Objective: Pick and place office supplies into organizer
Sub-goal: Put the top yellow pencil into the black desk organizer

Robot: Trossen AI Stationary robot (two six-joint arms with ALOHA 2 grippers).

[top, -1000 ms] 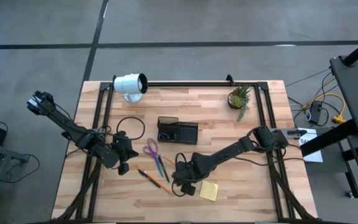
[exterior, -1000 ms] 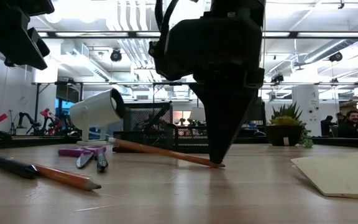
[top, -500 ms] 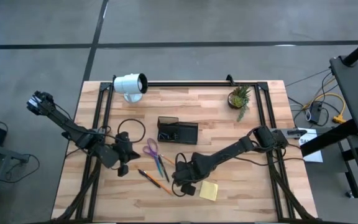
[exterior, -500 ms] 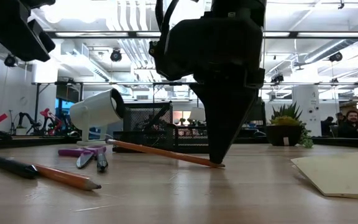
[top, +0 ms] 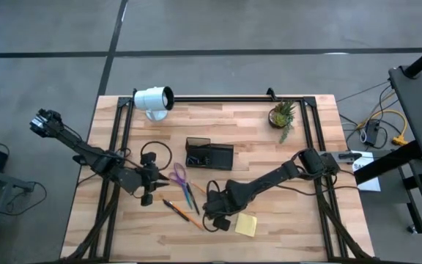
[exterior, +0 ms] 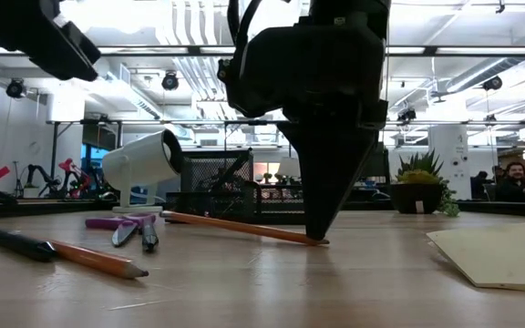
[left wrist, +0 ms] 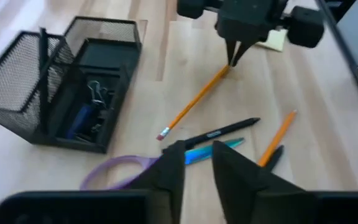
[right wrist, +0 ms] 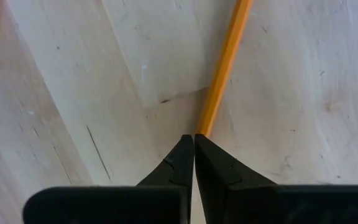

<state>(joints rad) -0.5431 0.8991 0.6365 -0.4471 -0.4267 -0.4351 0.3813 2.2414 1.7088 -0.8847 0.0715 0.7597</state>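
Observation:
My right gripper [right wrist: 194, 138] stands with its fingers pointing down at the table [exterior: 317, 237], shut on one end of a thin orange pencil [left wrist: 194, 99]. The pencil's eraser end [left wrist: 161, 134] points toward the black mesh organizer [top: 209, 155]. My left gripper [left wrist: 197, 163] is open and hovers above the purple-handled scissors [left wrist: 114, 174], touching nothing. A black pen [left wrist: 222, 130] and a second orange pencil [exterior: 89, 258] lie flat on the wood. The yellow sticky-note pad [top: 245, 224] lies beside the right gripper. My right gripper pinches the orange pencil's end [right wrist: 202, 127] between its two fingertips, coming from above and pointing down. The pencil runs away from the fingers in line with them and lies low along the table [exterior: 235, 226], its other end toward the organizer.
A white cylindrical lamp [top: 154, 99] stands at the far left and a small potted plant [top: 282, 115] at the far right. A black cable loop [top: 154, 149] lies left of the organizer. Black frame rails [top: 218, 98] run along the far edge and sides.
My left gripper has moved a little toward the table's right, closer to the scissors, and has risen in the low view. The right gripper has stayed where it was, shut on the pencil's end.

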